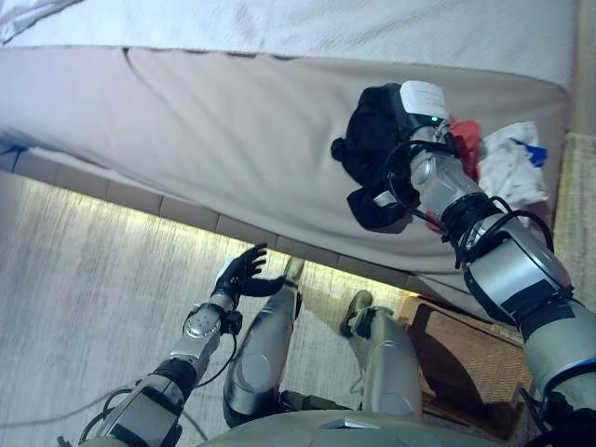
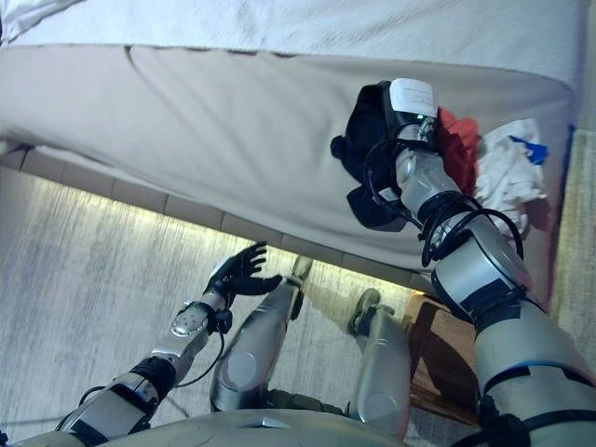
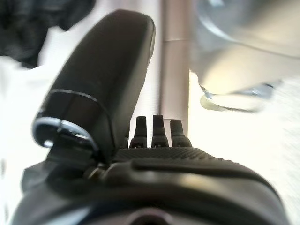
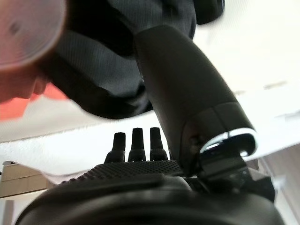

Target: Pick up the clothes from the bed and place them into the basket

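A black garment (image 1: 368, 140) lies on the beige bed (image 1: 214, 130) near its right end, with a red garment (image 1: 468, 140) and a white garment with blue marks (image 1: 512, 168) beside it. My right hand (image 4: 136, 173) reaches over the black garment (image 4: 93, 70). Its thumb (image 4: 183, 84) is straight and lies against the cloth, and its fingers are straight. My left hand (image 1: 244, 272) is open and empty, low over the floor by the bed's front edge. A brown wicker basket (image 1: 466, 363) stands on the floor at the lower right, below the clothes.
A white blanket (image 1: 279, 23) covers the far part of the bed. Pale carpet (image 1: 84, 298) spreads in front of the bed on the left. A strip of light runs under the bed's edge.
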Motion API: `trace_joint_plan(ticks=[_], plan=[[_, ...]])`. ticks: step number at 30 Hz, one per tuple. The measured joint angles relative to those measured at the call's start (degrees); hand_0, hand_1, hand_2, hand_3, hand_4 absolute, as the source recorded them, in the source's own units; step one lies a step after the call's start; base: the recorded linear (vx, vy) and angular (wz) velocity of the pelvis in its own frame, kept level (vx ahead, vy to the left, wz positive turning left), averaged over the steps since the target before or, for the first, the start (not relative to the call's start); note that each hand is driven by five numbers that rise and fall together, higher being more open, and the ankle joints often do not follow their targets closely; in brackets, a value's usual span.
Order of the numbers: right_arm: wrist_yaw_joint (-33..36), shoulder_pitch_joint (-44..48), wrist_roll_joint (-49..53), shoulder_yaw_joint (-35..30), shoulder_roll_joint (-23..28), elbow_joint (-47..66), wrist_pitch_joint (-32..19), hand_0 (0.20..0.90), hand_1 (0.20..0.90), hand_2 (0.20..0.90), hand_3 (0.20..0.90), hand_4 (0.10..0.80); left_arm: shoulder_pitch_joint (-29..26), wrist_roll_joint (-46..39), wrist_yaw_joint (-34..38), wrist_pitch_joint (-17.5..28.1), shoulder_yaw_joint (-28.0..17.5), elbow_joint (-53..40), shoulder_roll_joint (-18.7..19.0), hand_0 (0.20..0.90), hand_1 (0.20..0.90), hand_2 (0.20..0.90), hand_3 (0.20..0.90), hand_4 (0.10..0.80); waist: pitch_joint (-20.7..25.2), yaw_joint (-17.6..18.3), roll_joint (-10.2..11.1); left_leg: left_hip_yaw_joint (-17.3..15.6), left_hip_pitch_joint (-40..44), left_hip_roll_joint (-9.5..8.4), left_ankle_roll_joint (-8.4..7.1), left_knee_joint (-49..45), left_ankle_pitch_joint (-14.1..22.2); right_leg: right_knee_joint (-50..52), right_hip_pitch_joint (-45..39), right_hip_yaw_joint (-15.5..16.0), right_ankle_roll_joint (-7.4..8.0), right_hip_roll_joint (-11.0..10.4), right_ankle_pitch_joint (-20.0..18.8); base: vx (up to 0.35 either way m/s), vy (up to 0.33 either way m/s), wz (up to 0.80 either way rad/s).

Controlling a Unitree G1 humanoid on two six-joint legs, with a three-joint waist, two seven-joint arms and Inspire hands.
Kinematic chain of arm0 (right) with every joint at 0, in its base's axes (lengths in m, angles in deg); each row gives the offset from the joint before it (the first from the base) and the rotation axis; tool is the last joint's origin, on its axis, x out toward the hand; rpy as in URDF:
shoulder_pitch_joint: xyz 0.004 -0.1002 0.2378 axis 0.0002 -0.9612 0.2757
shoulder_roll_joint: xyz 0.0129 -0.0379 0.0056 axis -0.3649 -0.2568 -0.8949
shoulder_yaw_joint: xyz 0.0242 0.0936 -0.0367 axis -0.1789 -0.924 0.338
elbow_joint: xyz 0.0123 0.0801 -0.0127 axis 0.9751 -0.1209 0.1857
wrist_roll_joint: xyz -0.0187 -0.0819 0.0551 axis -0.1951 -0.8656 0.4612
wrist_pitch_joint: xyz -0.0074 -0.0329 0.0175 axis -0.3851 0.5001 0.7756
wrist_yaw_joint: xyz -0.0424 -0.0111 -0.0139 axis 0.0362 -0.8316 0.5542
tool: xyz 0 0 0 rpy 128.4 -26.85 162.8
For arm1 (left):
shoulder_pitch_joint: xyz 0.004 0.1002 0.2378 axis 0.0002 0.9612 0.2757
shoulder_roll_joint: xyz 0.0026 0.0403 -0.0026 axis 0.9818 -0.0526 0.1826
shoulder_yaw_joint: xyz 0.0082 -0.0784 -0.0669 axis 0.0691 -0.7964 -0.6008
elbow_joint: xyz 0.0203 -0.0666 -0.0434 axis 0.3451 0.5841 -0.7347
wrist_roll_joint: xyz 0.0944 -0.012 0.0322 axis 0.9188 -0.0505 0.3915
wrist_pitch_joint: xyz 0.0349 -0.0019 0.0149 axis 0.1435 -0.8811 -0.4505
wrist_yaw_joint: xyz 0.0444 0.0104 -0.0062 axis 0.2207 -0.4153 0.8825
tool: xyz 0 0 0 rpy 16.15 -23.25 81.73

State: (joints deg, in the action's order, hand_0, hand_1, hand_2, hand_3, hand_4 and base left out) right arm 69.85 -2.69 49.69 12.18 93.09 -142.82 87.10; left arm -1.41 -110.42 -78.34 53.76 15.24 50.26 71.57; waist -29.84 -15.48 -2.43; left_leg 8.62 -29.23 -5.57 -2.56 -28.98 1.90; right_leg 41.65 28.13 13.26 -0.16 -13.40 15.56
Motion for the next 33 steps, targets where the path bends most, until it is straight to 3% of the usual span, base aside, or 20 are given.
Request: trace_joint_plan(ticks=[5, 18, 19, 21, 23, 25, 26, 27, 28, 29, 33], plan=[[-3.7, 4.6, -0.5, 2.6, 2.6, -4.4, 2.4, 0.900, 0.900, 0.900, 0.900, 0.800, 0.6, -7.0, -2.2, 1.5, 0.6, -11.2, 4.7, 0.900, 0.900, 0.900, 0.900, 0.800, -1.5, -0.8, -2.2, 0.2, -8.4, -1.35, 0.29, -8.2, 2.3, 7.4, 7.7, -0.5, -0.28, -1.6, 1.8, -0.008, 0.049, 0.10], [-14.6, 15.5, -5.2, 6.9, 6.2, -7.3, 6.1, 0.900, 0.900, 0.900, 0.900, 0.800, 5.3, -13.8, -1.3, 2.5, 0.6, -21.2, 9.1, 0.900, 0.900, 0.900, 0.900, 0.800, -1.7, -1.9, -2.7, -0.7, -21.2, -1.43, 0.13, -15.7, 3.0, 15.7, 21.2, -3.1, -0.38, -2.0, 2.4, -0.004, 0.005, 0.03], [-14.8, 15.8, -3.9, 6.9, 6.6, -7.4, 6.0, 0.300, 0.300, 0.300, 0.200, 0.100, 5.9, -14.8, -1.4, 2.5, 0.5, -21.9, 9.4, 0.900, 0.900, 0.900, 0.900, 0.800, -1.7, -2.1, -2.7, -0.7, -21.4, -1.40, 0.05, -15.5, 3.1, 15.7, 21.5, -3.2, -0.38, -1.9, 2.4, -0.001, -0.048, -0.01], [-14.8, 16.0, -0.8, 6.4, 7.4, -8.0, 5.6, 0.300, 0.300, 0.300, 0.200, 0.100, 6.2, -15.7, -1.4, 2.5, 0.0, -22.4, 9.4, 0.900, 0.900, 0.900, 0.900, 0.800, -1.7, -2.2, -2.7, -0.9, -21.4, -1.43, -0.85, -15.1, 3.6, 15.2, 21.5, -3.3, -0.38, -2.1, 2.4, 0.007, -0.060, 0.02], [-14.7, 16.1, 0.8, 6.0, 7.5, -8.5, 4.0, 0.300, 0.300, 0.300, 0.200, 0.100, 7.4, -15.8, -1.4, 2.5, -0.9, -22.9, 9.6, 0.900, 0.900, 0.900, 0.900, 0.800, -1.7, -2.4, -2.8, -1.0, -21.4, -1.34, -0.56, -17.3, 4.9, 15.6, 21.1, -3.4, -0.34, -2.4, 2.4, 0.015, -0.057, -0.25], [-14.3, 16.3, 2.4, 4.6, 8.2, -8.9, 1.6, 0.300, 0.300, 0.300, 0.200, 0.100, 7.5, -16.0, -1.6, 2.4, -1.0, -23.4, 10.0, 0.900, 0.900, 0.900, 0.900, 0.800, -1.7, -2.6, -2.8, -1.4, -21.2, -0.44, -0.67, -16.4, 4.9, 18.6, 21.2, -3.2, -0.21, -1.3, 2.5, 0.028, -0.015, -0.12], [-14.0, 15.9, 3.2, 3.7, 9.1, -9.1, 0.7, 0.300, 0.300, 0.300, 0.200, 0.100, 7.4, -16.5, -1.9, 2.4, -1.0, -24.2, 10.6, 0.900, 0.900, 0.900, 0.900, 0.800, -1.7, -2.2, -2.7, -1.7, -21.1, -0.58, -0.77, -16.1, 4.9, 21.5, 19.9, -2.0, -0.88, -0.7, 3.2, 0.037, -0.001, 0.39], [-13.3, 15.8, 4.4, 2.7, 10.3, -9.3, -0.2, 0.300, 0.300, 0.300, 0.200, 0.100, 7.2, -16.9, -2.5, 2.5, -1.2, -24.4, 10.8, 0.900, 0.900, 0.900, 0.900, 0.800, -1.8, -1.8, -2.6, -2.8, -21.2, -1.16, -1.53, -17.1, 5.8, 19.2, 17.8, -1.7, -4.12, -0.8, 7.8, 0.032, 0.006, 0.26], [-12.2, 15.1, 4.9, 1.9, 10.3, -9.1, -1.6, 0.300, 0.300, 0.300, 0.200, 0.100, 7.7, -16.9, -2.5, 2.5, -1.4, -24.4, 10.9, 0.900, 0.900, 0.900, 0.900, 0.800, -1.9, -1.9, -2.9, -2.8, -21.4, -1.22, 1.66, -23.7, 7.8, 18.9, 17.1, -1.9, -4.08, -0.8, 7.8, 0.037, 0.010, -0.16], [-12.0, 13.6, 5.4, 2.0, 10.1, -8.3, -3.3, 0.300, 0.300, 0.300, 0.200, 0.100, 9.2, -16.9, -2.5, 2.5, -1.4, -24.1, 10.9, 0.900, 0.900, 0.900, 0.900, 0.800, -1.8, -2.1, -3.0, -2.8, -16.8, -0.73, 1.38, -24.2, 9.9, 18.7, 15.9, -2.1, -3.95, -0.3, 7.7, 0.033, 0.015, -0.37], [-11.2, 9.1, 8.0, 1.5, 10.5, -7.8, -5.8, 0.300, 0.300, 0.300, 0.200, 0.100, 10.0, -16.9, -2.6, 2.1, -1.2, -23.6, 10.7, 0.900, 0.900, 0.900, 0.900, 0.800, -2.0, -0.7, -3.0, -4.1, -11.6, -0.34, 1.03, -19.7, 9.7, 15.1, 10.6, -3.2, -3.08, 0.1, 7.2, 0.039, 0.003, -0.06]])
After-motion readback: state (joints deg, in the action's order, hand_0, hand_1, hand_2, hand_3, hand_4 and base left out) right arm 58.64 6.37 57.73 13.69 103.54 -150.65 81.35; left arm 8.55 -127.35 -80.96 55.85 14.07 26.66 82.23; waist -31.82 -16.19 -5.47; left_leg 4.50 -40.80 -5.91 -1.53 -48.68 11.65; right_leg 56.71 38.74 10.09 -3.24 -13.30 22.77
